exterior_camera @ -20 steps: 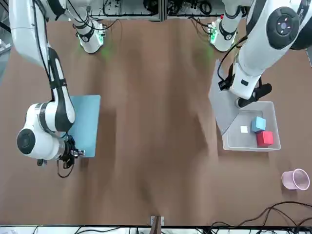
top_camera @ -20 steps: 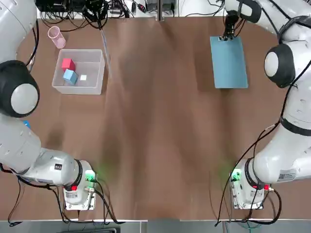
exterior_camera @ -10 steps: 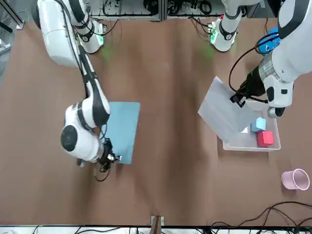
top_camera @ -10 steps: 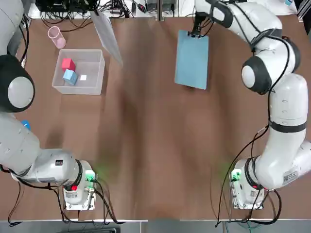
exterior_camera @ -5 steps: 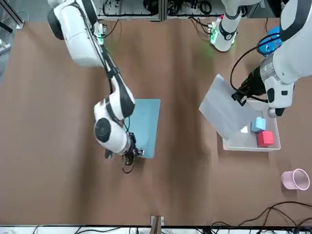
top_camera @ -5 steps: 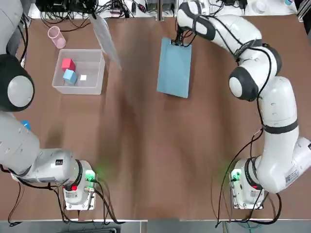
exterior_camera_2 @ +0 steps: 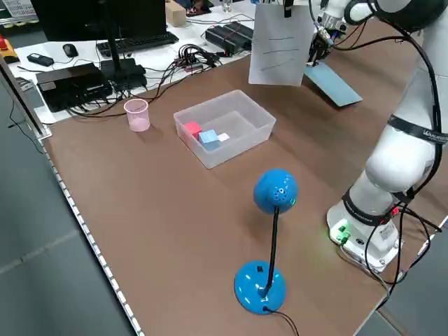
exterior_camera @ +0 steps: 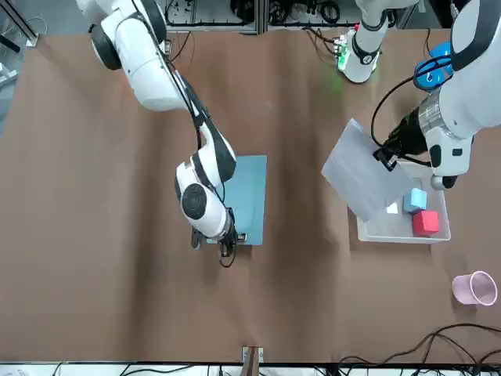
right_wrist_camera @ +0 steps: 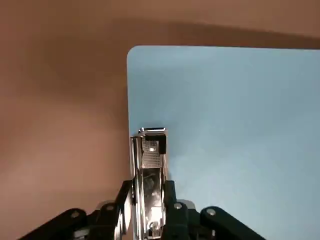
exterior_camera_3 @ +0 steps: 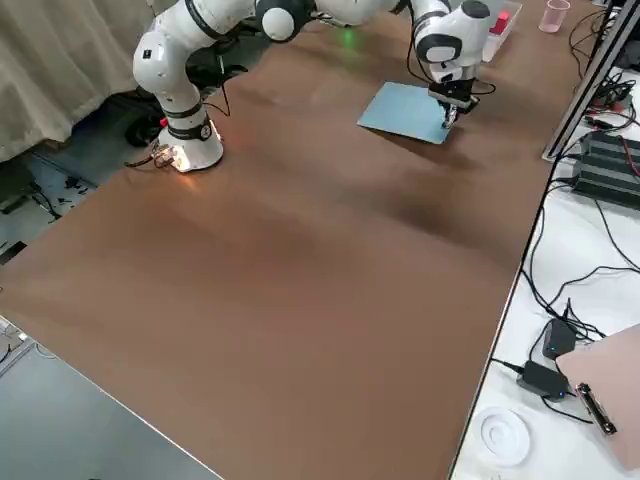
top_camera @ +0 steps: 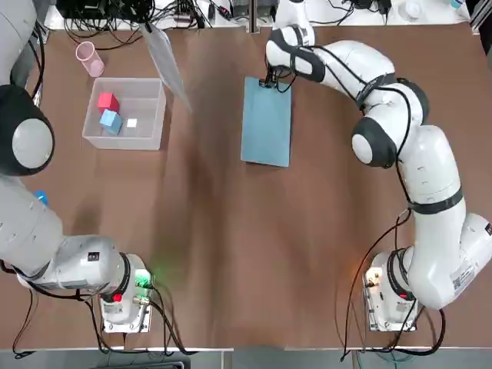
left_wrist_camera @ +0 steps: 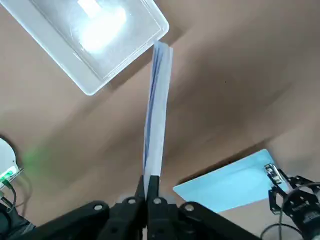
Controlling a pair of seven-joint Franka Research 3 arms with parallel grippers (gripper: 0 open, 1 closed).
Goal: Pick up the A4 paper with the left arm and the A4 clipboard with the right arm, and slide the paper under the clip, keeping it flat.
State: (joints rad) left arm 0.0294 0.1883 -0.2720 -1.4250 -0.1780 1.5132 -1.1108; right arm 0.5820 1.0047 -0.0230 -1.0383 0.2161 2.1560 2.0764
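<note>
Currently, blue clipboard sits above table at far side, right gripper closed on its metal clip; white paper hangs tilted beside bin, top edge pinched in left gripper, closed; paper and clipboard apart.

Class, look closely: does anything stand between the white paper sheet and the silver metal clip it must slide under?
Nothing visible stands between the thin white paper sheet and the small silver metal clip; only open space separates them above the brown table.
</note>
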